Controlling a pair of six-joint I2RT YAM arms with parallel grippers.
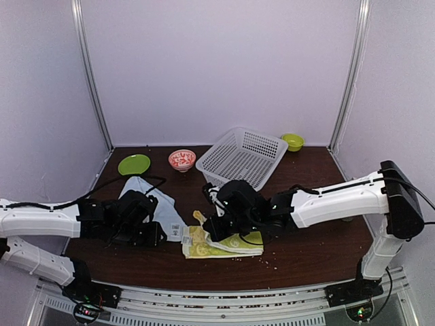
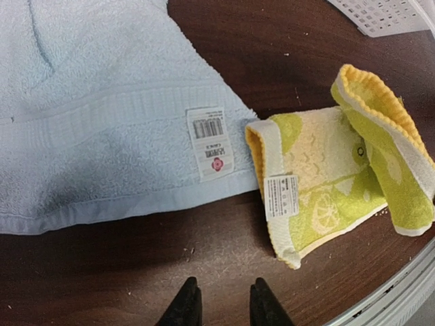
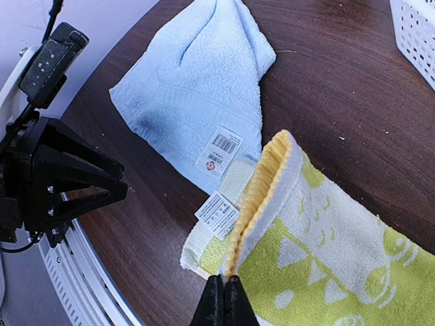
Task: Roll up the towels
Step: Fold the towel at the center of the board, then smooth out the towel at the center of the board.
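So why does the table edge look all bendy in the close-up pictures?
Left wrist view: the wide lens curves the metal table rail, and a grey shadow falls on the pale blue cloth towel. Right wrist view: the rail bends too. Top view: the front rail bends too.

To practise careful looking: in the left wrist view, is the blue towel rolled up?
No, the blue towel lies spread flat on the table, its label facing up.
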